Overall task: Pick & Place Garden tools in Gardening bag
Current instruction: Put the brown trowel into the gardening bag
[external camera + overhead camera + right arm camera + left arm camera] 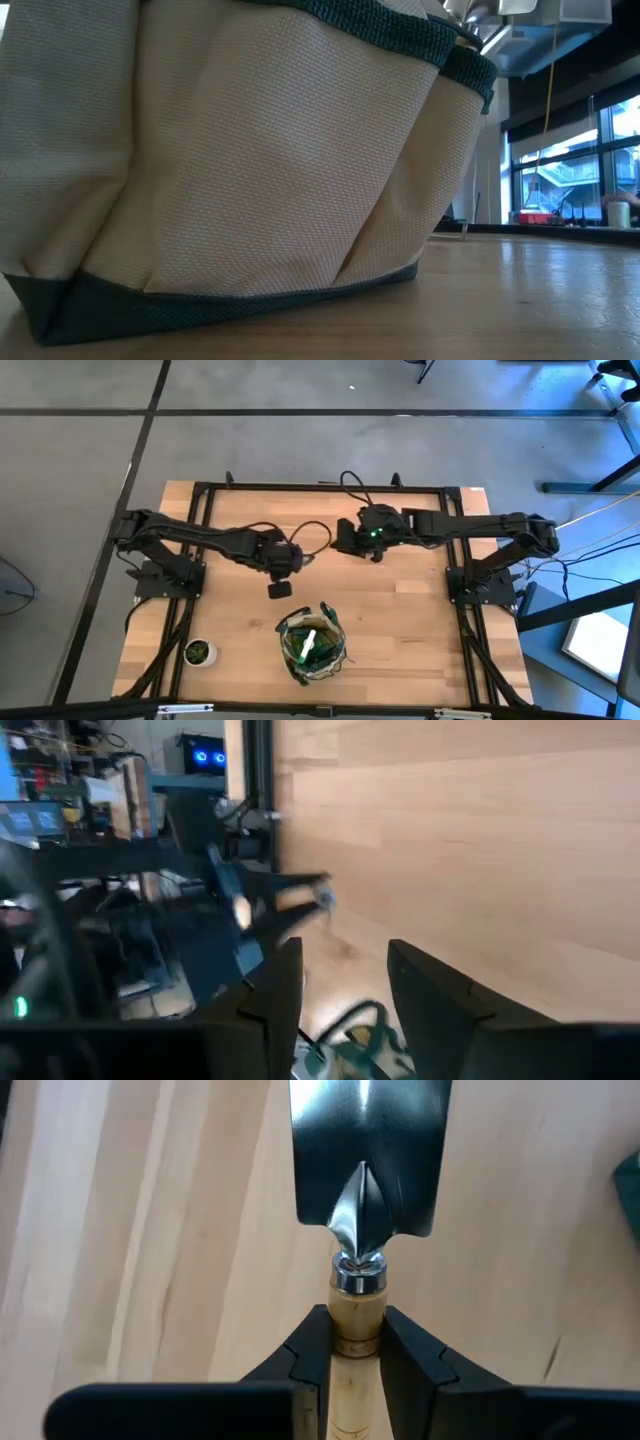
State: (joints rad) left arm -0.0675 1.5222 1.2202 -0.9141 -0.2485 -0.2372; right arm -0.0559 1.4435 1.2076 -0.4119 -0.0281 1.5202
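Trowel (365,1170) being gripped by wooden handle in left gripper (357,1342), fingers (305,1360) clamping just behind metal collar, blade hanging over table (400,630) middle. Right gripper (345,982) sitting near far edge, fingers parted, holding nothing. Bag (312,644) standing by near edge; potted plant (199,651) occupying near left corner.

The gardening bag (250,170) is khaki woven cloth with dark green trim. The trowel (365,1170) has a shiny silver blade and pale wooden handle; the table (400,630) is light wood
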